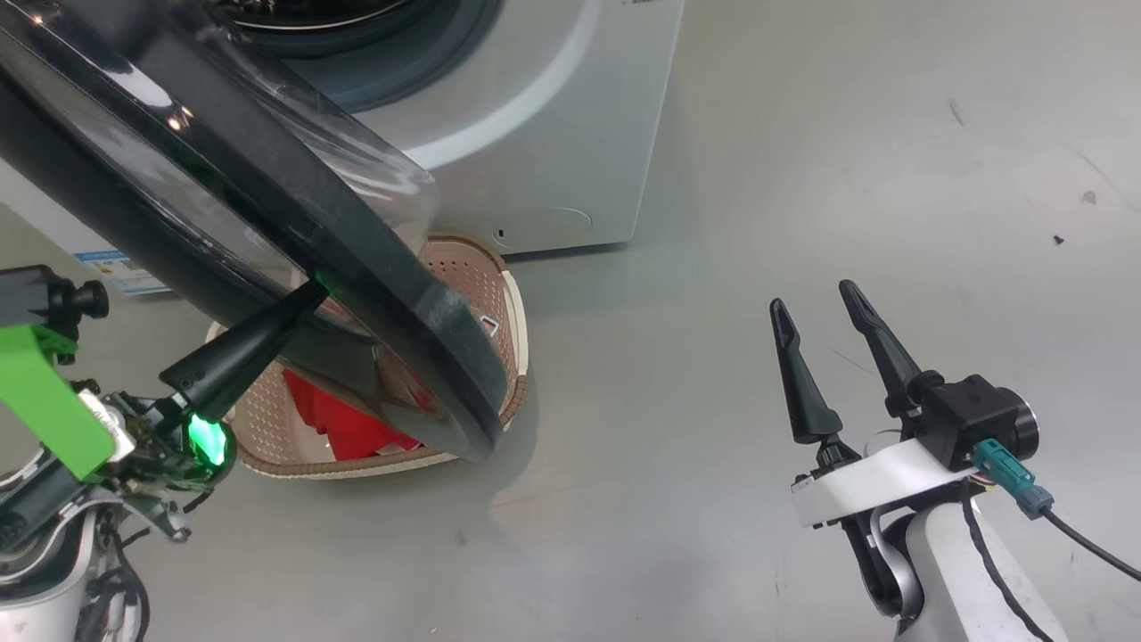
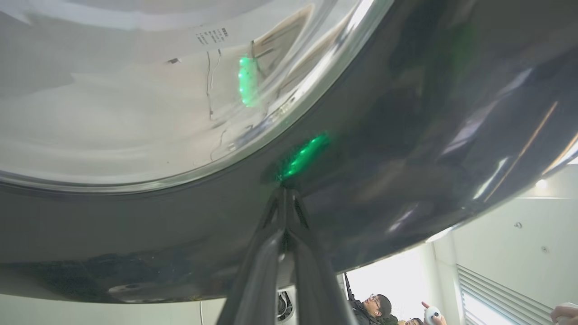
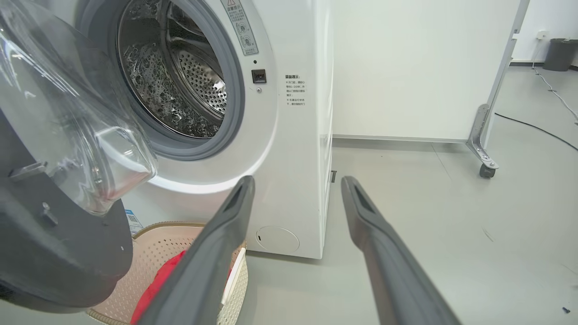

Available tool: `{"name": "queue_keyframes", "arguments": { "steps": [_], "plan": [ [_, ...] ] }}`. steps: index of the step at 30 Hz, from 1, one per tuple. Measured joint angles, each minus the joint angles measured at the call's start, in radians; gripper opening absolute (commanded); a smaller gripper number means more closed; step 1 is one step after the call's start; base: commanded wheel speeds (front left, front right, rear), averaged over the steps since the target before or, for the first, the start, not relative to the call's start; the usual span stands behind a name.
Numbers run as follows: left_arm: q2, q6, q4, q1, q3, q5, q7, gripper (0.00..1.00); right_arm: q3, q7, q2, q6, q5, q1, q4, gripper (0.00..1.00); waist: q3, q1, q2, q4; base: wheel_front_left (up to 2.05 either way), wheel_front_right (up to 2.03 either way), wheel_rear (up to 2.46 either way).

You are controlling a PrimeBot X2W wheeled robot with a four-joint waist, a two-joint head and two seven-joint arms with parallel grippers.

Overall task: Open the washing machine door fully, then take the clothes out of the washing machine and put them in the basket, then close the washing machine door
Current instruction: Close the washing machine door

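Note:
The white washing machine point(image 1: 553, 134) point(image 3: 293, 135) stands with its steel drum point(image 3: 180, 85) showing no clothes inside. Its black-rimmed door point(image 1: 267, 232) point(image 2: 361, 180) point(image 3: 54, 253) hangs open over the basket. My left gripper point(image 1: 314, 290) point(image 2: 284, 192) is shut, its tips touching the door's dark outer rim. The red clothes point(image 1: 343, 423) point(image 3: 156, 289) lie in the cream basket point(image 1: 513, 357) point(image 3: 180, 243) on the floor under the door. My right gripper point(image 1: 816, 299) point(image 3: 295, 180) is open and holds nothing, off to the right above the floor.
Grey floor point(image 1: 802, 178) stretches to the right of the machine. A white partition on castors point(image 3: 485, 153) stands at the back right, with a cable on the floor and a grey bin point(image 3: 560, 54) beyond. People point(image 2: 375, 307) appear low in the left wrist view.

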Motion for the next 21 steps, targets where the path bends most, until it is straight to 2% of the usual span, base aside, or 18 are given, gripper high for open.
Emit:
{"name": "queue_keyframes", "arguments": {
  "steps": [5,12,21],
  "plan": [
    [-0.008,0.004,0.025,-0.050,-0.004,0.035,-0.018,0.00,0.001,0.000,0.001,-0.009,0.007,-0.004,-0.007,1.00,0.025,0.0000,0.0000,-0.033,0.00,0.00,0.00],
    [-0.047,0.006,0.069,-0.138,-0.018,0.046,-0.055,0.00,-0.005,0.000,0.002,-0.025,0.016,-0.010,-0.026,1.00,0.069,0.0000,0.0000,-0.064,0.00,0.00,0.00],
    [-0.086,0.006,0.149,-0.231,-0.033,0.079,-0.098,0.00,0.007,0.000,0.003,-0.026,0.018,-0.030,-0.038,1.00,0.110,0.0000,0.0000,-0.085,0.00,0.00,0.00]
  ]
}}
